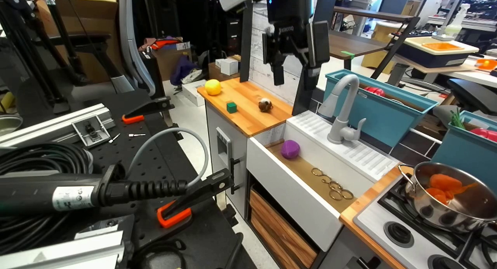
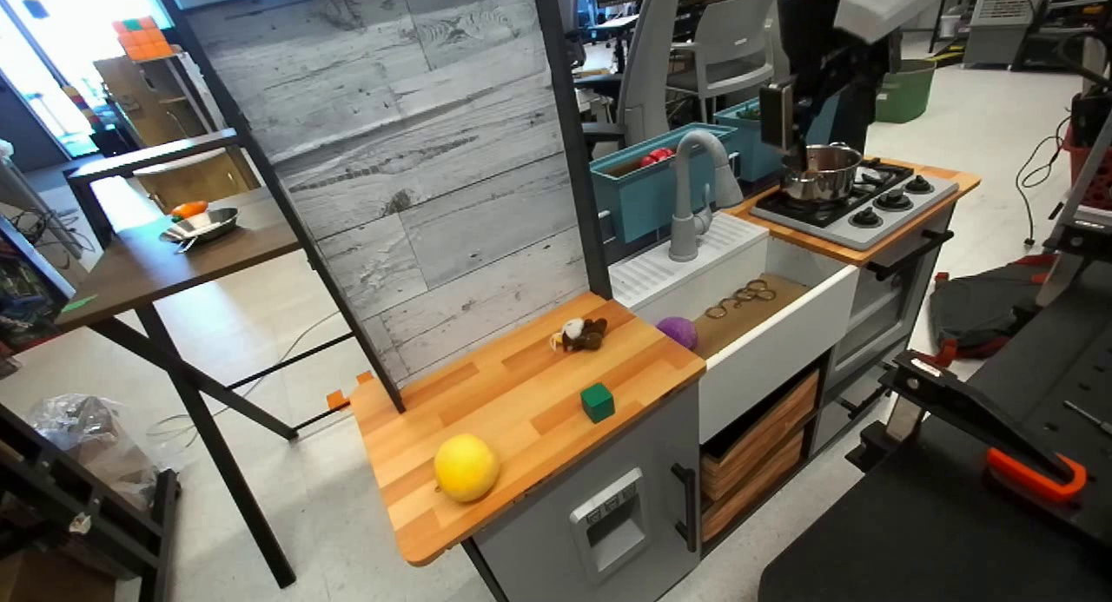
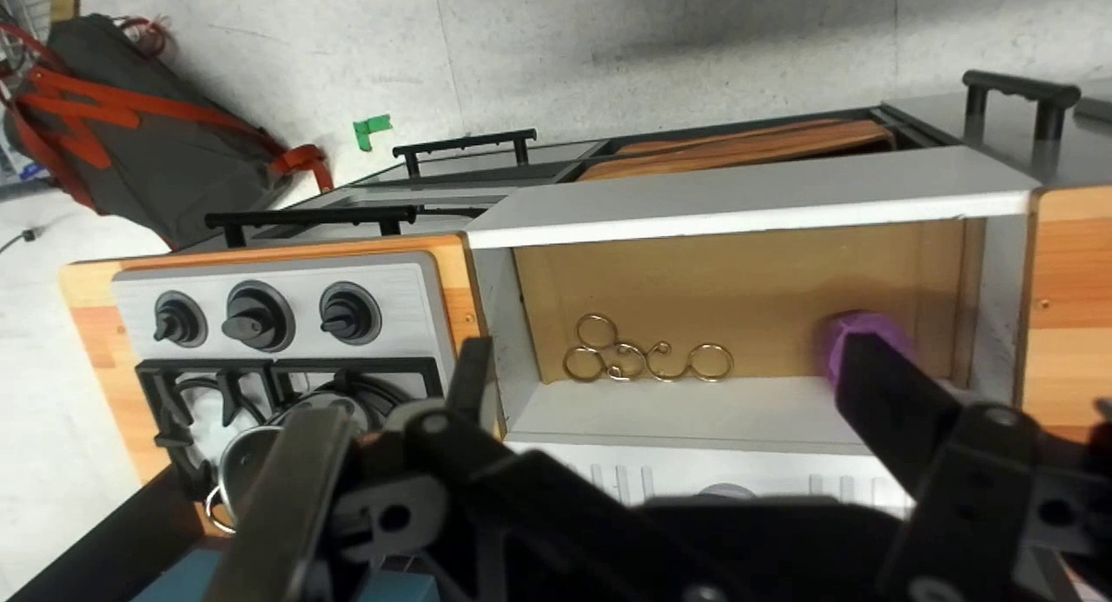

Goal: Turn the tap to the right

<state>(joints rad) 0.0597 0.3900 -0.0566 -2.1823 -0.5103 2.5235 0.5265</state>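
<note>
Well above the level of the sink (image 1: 293, 199), the fingers (image 3: 896, 404) hang spread wide, gripping nothing. Along the sink's back edge, on a ribbed ledge (image 1: 310, 123), the tap (image 1: 346, 110) stands upright, apart from the fingers. Inside the sink lie a purple ball (image 1: 290, 149) and some rings (image 1: 334, 186); beside it, the worktop (image 2: 521, 385) carries a yellow ball (image 2: 466, 468), a green block (image 2: 598, 402) and a brown toy (image 2: 584, 334).

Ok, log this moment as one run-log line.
goal: turn tap right | claw: open, empty, aloft, clear of tap | sink: purple object, rings | counter: yellow ball, cube, brown toy
</note>
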